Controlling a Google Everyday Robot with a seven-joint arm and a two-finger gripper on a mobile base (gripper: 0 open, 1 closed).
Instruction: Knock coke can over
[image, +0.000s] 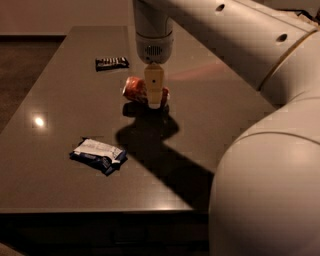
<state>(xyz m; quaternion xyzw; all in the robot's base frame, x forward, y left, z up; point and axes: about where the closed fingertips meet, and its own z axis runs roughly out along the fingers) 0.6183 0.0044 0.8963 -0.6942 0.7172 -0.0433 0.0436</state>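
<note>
The coke can (135, 89) is a red-orange can lying on its side on the dark table (55, 95), near the middle, its length running left-right. My gripper (154, 103) hangs straight down from the arm, directly in front of the can's right part and hiding it. The gripper's tip is above the table surface, touching or nearly touching the can. Its shadow falls toward the near edge.
A flat dark snack packet (111, 63) lies behind and left of the can. A blue-and-white packet (98, 155) lies near the front left. My arm's large white body (270, 165) fills the right side. The table's front edge runs along the bottom.
</note>
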